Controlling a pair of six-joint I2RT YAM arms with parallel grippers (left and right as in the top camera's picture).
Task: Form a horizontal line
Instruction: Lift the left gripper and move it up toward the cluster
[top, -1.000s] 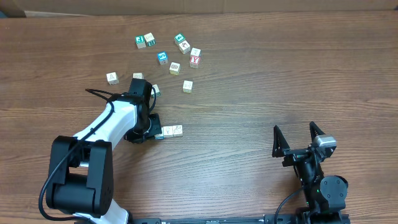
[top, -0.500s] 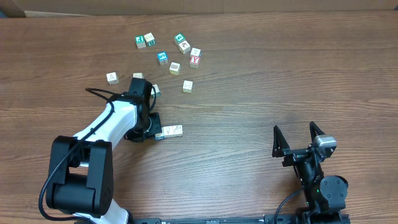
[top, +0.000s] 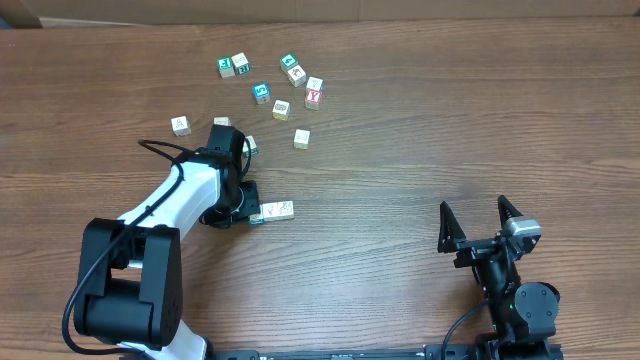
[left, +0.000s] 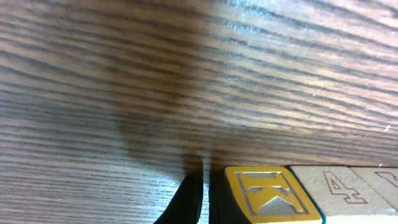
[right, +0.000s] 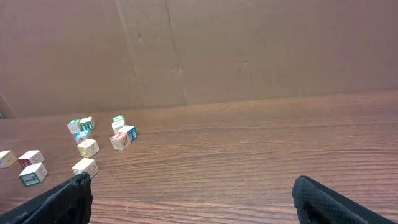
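Table (top: 420, 120) of dark wood holds everything. The left gripper (left: 199, 193) is pinched shut on nothing; the right gripper (top: 481, 222) gapes wide, empty, near the front edge. The line (top: 275, 211) lies left of centre, its blue-edged end just beside the left gripper. Loose cubes (top: 281, 109) lie scattered farther back.

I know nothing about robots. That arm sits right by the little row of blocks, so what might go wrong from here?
1. The left arm's jaws are shut, right beside the yellow K cube at the end of the row. A small sideways slip might shove that cube and bend the line.
2. A loose cube lies close by the left arm. Swinging away, the arm may knock it.
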